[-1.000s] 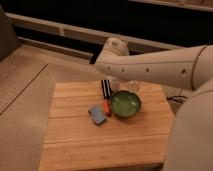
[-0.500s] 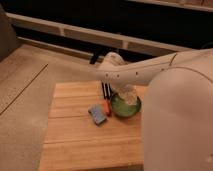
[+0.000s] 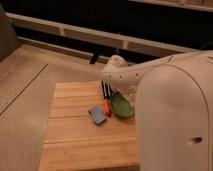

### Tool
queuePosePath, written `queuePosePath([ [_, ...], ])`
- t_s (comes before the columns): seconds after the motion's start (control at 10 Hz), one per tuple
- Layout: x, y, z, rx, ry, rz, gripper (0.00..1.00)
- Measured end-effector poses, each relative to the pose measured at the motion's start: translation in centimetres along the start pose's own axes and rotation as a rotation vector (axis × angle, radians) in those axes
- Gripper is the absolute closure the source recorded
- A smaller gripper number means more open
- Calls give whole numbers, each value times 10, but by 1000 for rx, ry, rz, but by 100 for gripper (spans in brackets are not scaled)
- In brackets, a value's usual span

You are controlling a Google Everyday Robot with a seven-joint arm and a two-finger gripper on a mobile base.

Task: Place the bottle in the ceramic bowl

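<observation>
The green ceramic bowl (image 3: 120, 106) sits on the wooden table (image 3: 75, 142) right of the middle, and my white arm covers its right part. My gripper (image 3: 128, 93) is at the end of the arm, low over the bowl's far rim, and the wrist mostly hides it. The whitish bottle partly shows by the gripper; the arm hides the rest.
A blue sponge (image 3: 97, 114) lies left of the bowl, with a small orange thing (image 3: 107, 107) between them. A dark slim upright object (image 3: 105, 90) stands behind them. My arm (image 3: 170, 115) fills the right side. Carpeted floor lies to the left, a dark wall with a pale rail behind.
My arm has swung nearer the camera and now covers more of the right side and part of the bowl. The sponge and the dark object have not moved.
</observation>
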Motion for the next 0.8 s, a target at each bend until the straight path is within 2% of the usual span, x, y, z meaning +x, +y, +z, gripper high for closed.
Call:
queuePosePath([
  [0.1,0,-2,1,0,0,3,78],
  [0.8,-1,0,0,0,-1,1,78],
])
